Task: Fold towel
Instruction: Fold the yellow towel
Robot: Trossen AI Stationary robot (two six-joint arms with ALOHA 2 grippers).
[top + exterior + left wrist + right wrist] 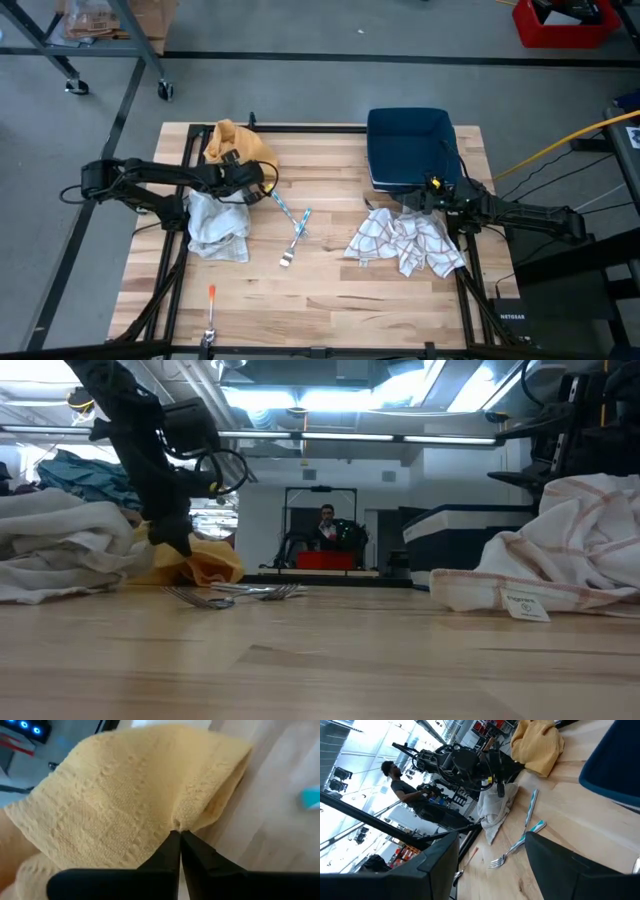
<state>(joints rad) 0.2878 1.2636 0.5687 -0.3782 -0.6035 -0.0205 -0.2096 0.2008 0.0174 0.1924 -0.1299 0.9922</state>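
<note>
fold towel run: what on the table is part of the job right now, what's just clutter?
In the job:
- yellow towel, edge pinched by the shut left pincer
- right pincer, open, over the checked towel

Lying about:
- white cloth
- forks
- blue bin
- orange-handled tool

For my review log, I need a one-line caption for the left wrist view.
Left end effector shut on a pinched fold of the yellow towel, above the wooden table.

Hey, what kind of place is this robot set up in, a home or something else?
Probably a robotics lab or workshop, not a home: a bare concrete floor, wheeled metal frames beside the wooden table, and ceiling strip lights over open equipment racks.
</note>
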